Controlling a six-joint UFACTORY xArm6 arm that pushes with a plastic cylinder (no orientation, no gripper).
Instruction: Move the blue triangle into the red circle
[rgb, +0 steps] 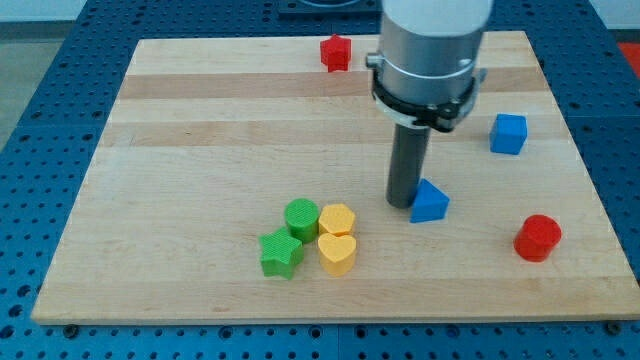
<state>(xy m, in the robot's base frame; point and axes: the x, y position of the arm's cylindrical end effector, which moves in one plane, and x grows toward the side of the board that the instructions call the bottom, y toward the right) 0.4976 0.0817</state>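
With my tip (402, 204) down on the table (200, 120), it sits touching or just beside the blue triangle (430, 202), which lies immediately to the tip's right in the view. No gripper on this rig, only the rod, so there is nothing to spread or pinch. Red circle (538, 238) lies further to the tip's right and a little toward the view's bottom, apart from the triangle. Step in hand, as I judge it: the push has its contact side set. Next move calls for a drive rightward and slightly down, keeping the triangle centred so it does not slip off the rod. Blue cube (508, 133) sits up-right, clear of that line.
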